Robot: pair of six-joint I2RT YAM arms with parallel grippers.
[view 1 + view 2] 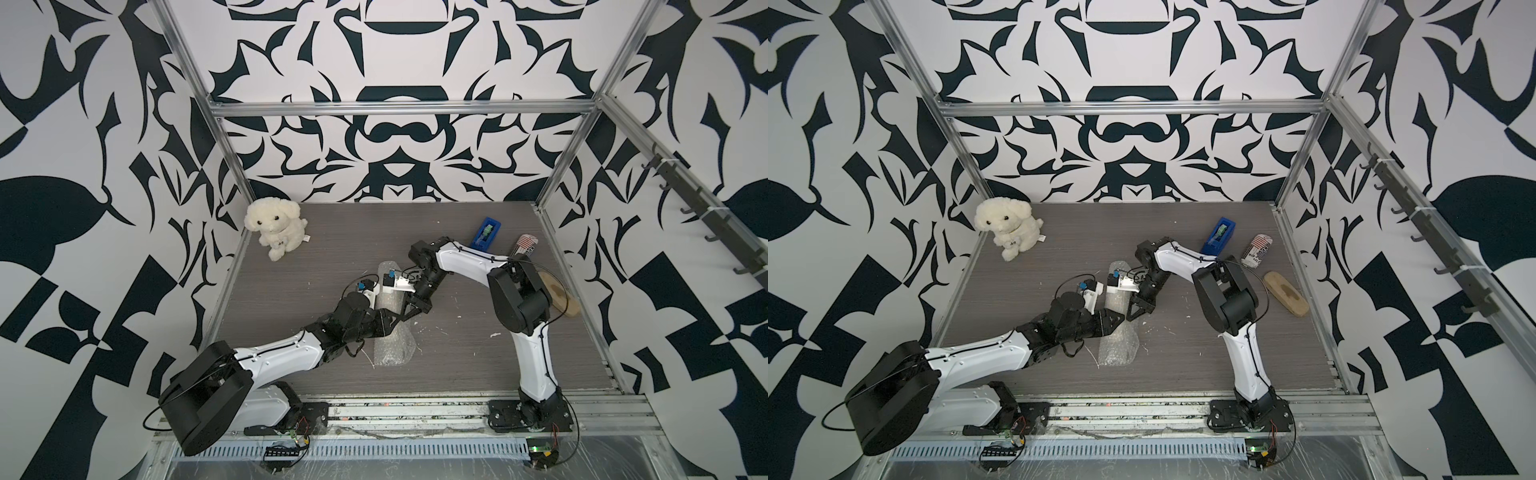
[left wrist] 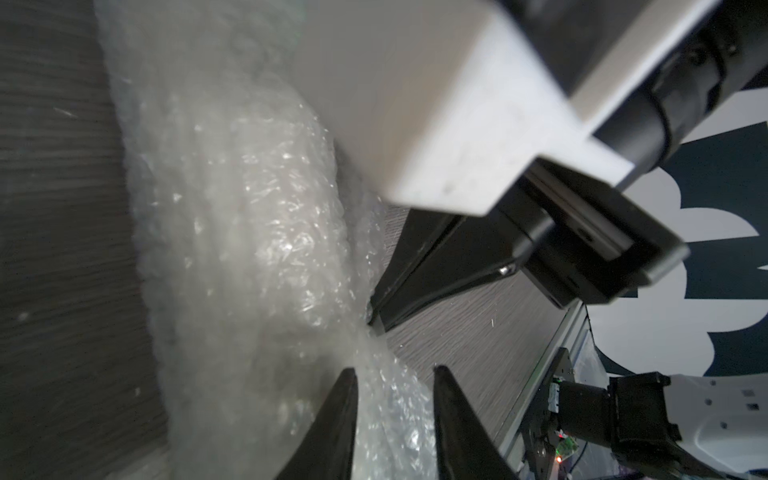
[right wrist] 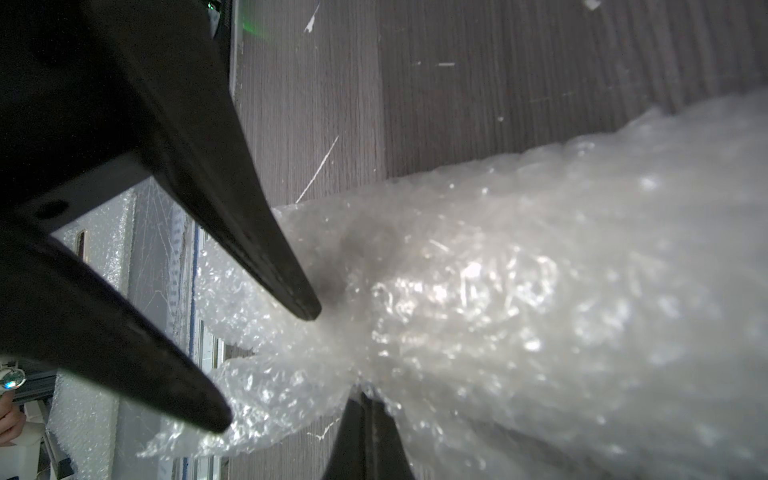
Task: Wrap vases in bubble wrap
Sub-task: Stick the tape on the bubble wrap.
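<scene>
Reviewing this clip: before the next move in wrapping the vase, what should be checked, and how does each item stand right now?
1. Right claw shut on the bubble wrap: ok.
2. Left claw astride the wrap's loose end: ok, jaws apart, not gripping.
3. Vase fully covered: cannot tell; it is hidden.
4. Wrap lying on the table: ok.
5. Tape dispenser present at the table's far side: ok.
</scene>
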